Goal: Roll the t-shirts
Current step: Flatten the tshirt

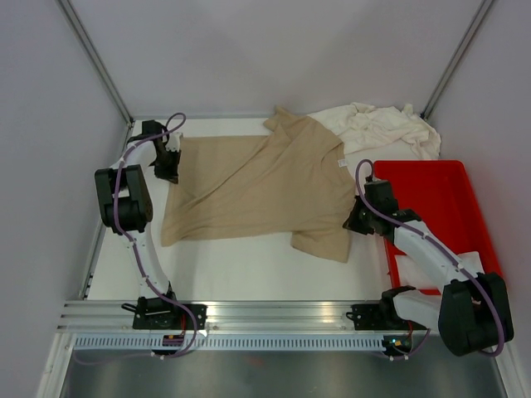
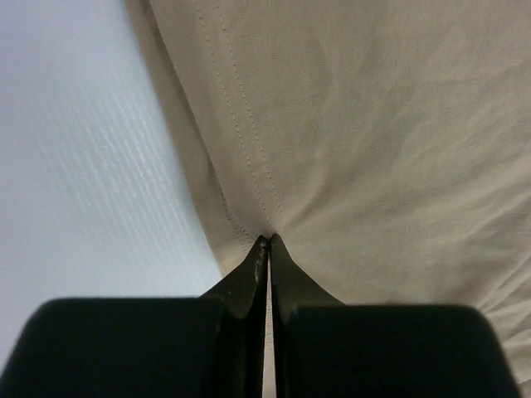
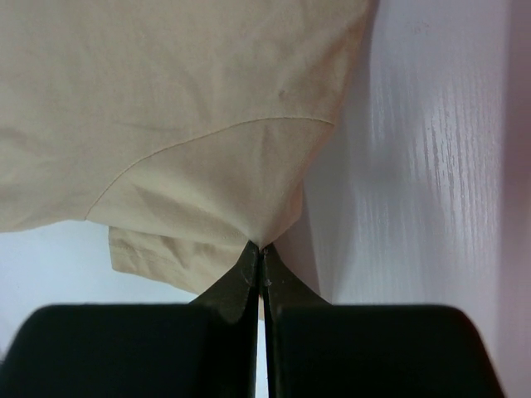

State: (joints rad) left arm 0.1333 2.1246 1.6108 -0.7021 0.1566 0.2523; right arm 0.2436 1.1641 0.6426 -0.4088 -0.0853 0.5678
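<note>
Tan t-shirt lies spread out mid-surface, turned sideways: hem to the left, neck to the right. Mostly flat, not rolled. Soft matte cotton, plain beige. Long diagonal creases run from the left edge up toward the far sleeve. One short sleeve sticks out at the far side, the other lies at the near right, slightly folded over. Small white neck label sits at the right edge.

Left pincer is at the shirt's left edge, black fingers pressed together and pinching the fabric right at the hem. The left wrist view shows two parallel stitch lines along that hem and cloth puckering into the fingertips. Right pincer is at the shirt's right edge, fingers pressed together and pinching tan cloth just below a curved seam. The cloth gathers to a point at the tips, with a second layer showing underneath.

Cream-white t-shirts lie in a crumpled heap at the far right corner, lumpy with deep folds, touching the tan shirt's far-right edge.

Surface is white, smooth, with a faint ribbed sheen in the wrist views. Red tray is glossy hard plastic, rectangular, with a raised rim. It sits on the right, just beside the tan shirt, with the right arm reaching across it.
</note>
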